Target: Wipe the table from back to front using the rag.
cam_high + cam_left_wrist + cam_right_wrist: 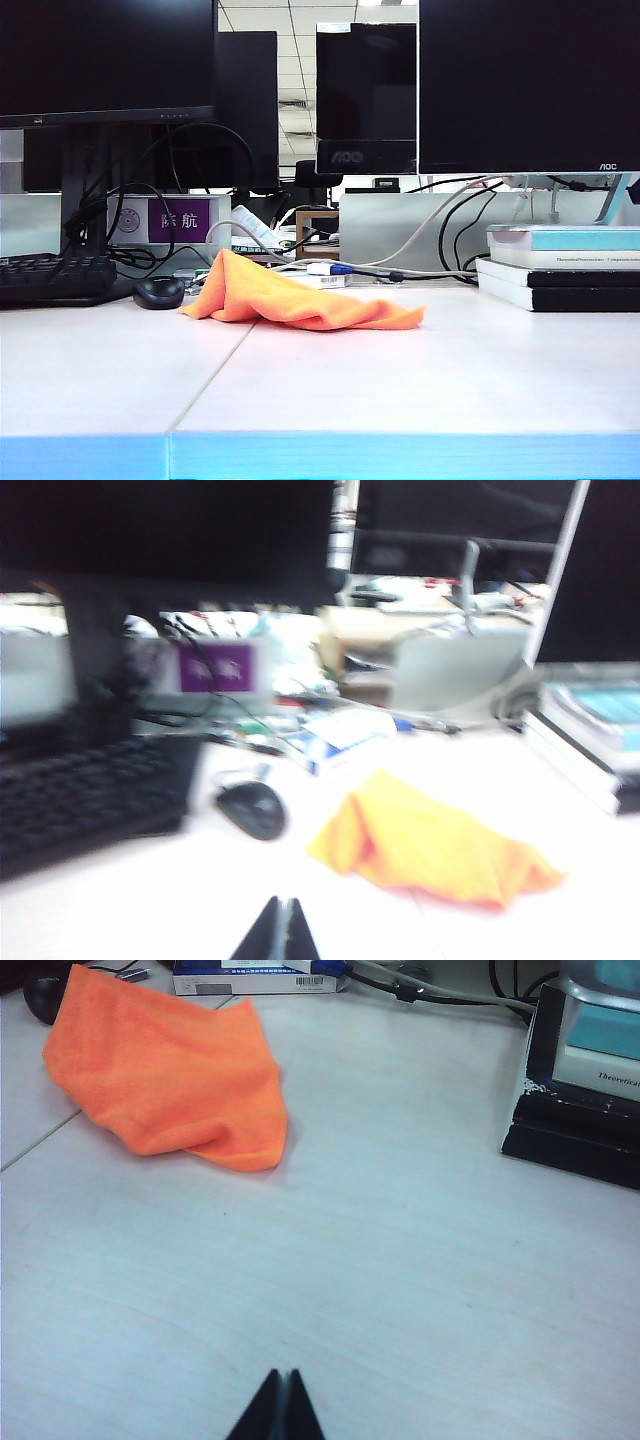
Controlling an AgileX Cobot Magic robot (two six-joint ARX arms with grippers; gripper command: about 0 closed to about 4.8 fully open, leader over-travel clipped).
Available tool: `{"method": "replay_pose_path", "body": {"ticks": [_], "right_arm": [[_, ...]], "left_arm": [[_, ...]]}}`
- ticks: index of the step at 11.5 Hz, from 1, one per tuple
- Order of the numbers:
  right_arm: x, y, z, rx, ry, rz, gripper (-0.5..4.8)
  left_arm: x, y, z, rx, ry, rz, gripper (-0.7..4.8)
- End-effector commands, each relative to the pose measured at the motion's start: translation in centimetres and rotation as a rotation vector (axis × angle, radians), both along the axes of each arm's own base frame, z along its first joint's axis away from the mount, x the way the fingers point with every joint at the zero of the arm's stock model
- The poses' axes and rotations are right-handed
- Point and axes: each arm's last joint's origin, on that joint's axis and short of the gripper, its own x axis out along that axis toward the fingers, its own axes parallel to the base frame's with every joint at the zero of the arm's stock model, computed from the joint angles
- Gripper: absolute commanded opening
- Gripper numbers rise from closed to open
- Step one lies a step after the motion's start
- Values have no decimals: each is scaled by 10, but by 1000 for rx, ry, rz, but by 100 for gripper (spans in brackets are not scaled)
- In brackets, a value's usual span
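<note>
Presently, the rag [300,295], a soft bright orange cloth, is seen crumpled in a loose, peaked heap toward the back of the desk [400,380], astride the thin dark seam that crosses the matte white top; nothing grips it. A light blue band is noted along the desk's front edge. Just beside the rag a rounded black mouse [159,292] is found, with a black keyboard [55,278] next to it. A stack of books [560,267] with teal, white and black covers is recorded at the opposite side; the word "Theoretical" can be partly read on one spine in the right wrist view. Behind, dark monitors are lined up, one marked "AOC" [365,100], and a purple label with Chinese characters [180,220] is seen among tangled cables. Ceiling tiles of an office are visible beyond. The left claw [283,930] is held with its black tips pressed together, above the desk short of the rag. The right claw [281,1405] is likewise closed and empty, over bare desk, apart from the rag.
</note>
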Motion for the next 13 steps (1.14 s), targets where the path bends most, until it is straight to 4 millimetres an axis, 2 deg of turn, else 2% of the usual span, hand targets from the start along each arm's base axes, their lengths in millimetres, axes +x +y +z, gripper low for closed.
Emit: {"method": "replay_pose_path", "body": {"ticks": [1,2,3,5,6,7,8,9,10,11,13], "right_arm": [[0,0,3,12,-14,1,-5],[0,0,3,11,-13,1,-5],[-1,0,2,6,-3,1,-5],[0,-1,1,-2,6,-8,-5],[-1,0,1,0,7,1,-5],[-1,0,1,0,7,0,-5],[-1,0,1,0,7,1,-5],[-1,0,1,0,6,1,-5],[0,0,1,0,7,0,-5],[-1,0,1,0,6,1,-5],[0,0,1,0,7,0,-5]], "left_arm": [[7,2,-29,-14,-85,32,-6],[9,4,-44,-15,-93,73,-5],[21,6,-66,-6,-40,119,-5],[27,5,-80,-2,-16,127,-5],[33,5,-98,4,26,126,-6],[35,5,-103,6,39,125,-5],[38,4,-117,12,80,125,-6],[44,4,-147,34,168,125,-5],[44,6,-148,83,170,176,-5],[44,6,-148,34,178,195,79],[44,5,-148,29,178,181,84]]}}
